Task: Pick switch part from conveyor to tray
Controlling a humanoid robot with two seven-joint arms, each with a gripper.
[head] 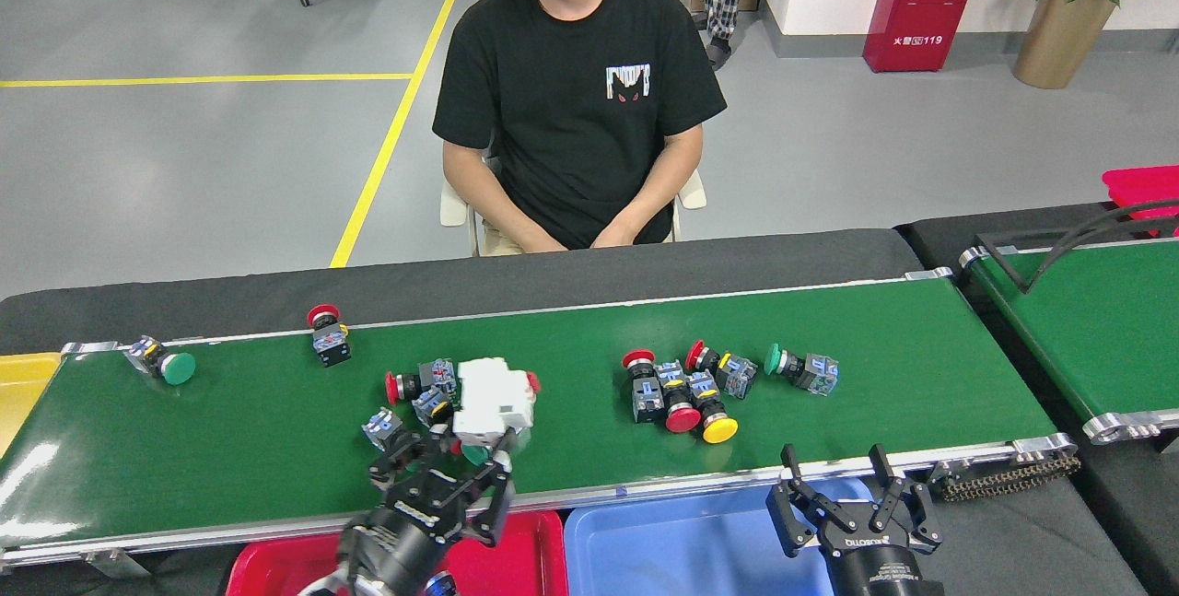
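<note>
The conveyor (230, 435) is the long dark-green belt running across the head view. My left gripper (461, 458) reaches over its near rail, shut on a white block-shaped switch part (495, 401) held just above the belt. Several push-button switch parts (416, 391) lie right behind and beside it. More lie in a cluster (680, 393) at mid-belt, with single ones further left (327, 334) and at the far left (162, 362). My right gripper (834, 465) stands open and empty over the blue tray (682, 541). A red tray (520, 541) sits under my left arm.
A seated person (576, 108) faces me across the belt, hands in their lap. A yellow tray (20, 386) sits at the belt's left end. A shorter green belt (1096, 329) with a black bar lies to the right. Black padding (1013, 541) borders the trays.
</note>
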